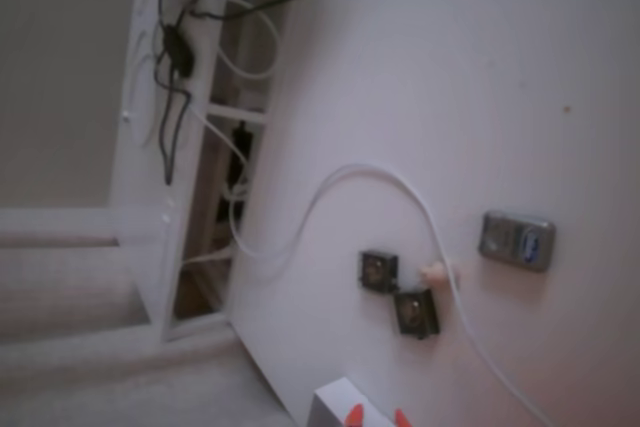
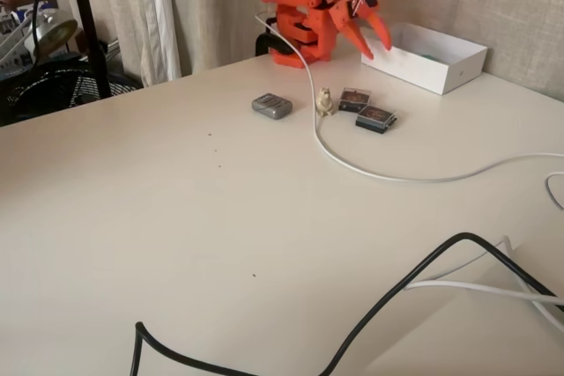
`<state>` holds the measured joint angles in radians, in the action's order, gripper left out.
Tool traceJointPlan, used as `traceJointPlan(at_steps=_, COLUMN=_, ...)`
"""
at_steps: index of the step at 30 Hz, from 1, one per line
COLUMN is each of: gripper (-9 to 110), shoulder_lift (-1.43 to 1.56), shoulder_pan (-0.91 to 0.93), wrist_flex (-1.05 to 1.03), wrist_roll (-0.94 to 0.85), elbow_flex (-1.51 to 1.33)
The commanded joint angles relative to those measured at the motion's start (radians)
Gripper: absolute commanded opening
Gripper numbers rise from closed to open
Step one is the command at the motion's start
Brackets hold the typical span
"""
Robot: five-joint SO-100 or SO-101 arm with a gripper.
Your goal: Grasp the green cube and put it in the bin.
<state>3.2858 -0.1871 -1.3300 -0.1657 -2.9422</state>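
**Hovering at the bin's edge, fingers spread and empty**

An orange arm sits folded at the far side of the table in a fixed view, its gripper (image 2: 379, 48) poised just beside the near corner of the white bin (image 2: 454, 70). The two fingers stand apart with nothing between them. No green cube lies on the open tabletop in either fixed view. A faint teal fleck inside the bin may be it, but it is too small to confirm.

By this reading the drop is done, and the job now is a clean retreat. The fingers should rise straight up before swinging away, so that neither tip catches the bin wall and drags the light box. The path should also stay clear of the white cable (image 2: 328, 145), the tiny figurine (image 2: 324, 101), the two dark square pieces (image 2: 375, 117) and the grey gadget (image 2: 271, 106) in front of the base.
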Motion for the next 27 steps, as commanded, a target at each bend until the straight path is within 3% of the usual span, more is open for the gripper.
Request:
traceJointPlan(at_steps=1, gripper=12, shoulder_lift=0.023, shoulder_pan=0.014, wrist_flex=-0.005, wrist_roll=0.003, elbow_flex=0.002)
traceJointPlan(at_steps=5, gripper=-8, shoulder_lift=0.023, shoulder_pan=0.018, wrist_flex=-0.005, wrist_roll=0.008, elbow_flex=0.002)
traceJointPlan(at_steps=27, gripper=-8, shoulder_lift=0.023, shoulder_pan=0.018, wrist_flex=-0.005, wrist_roll=0.008, elbow_flex=0.002)
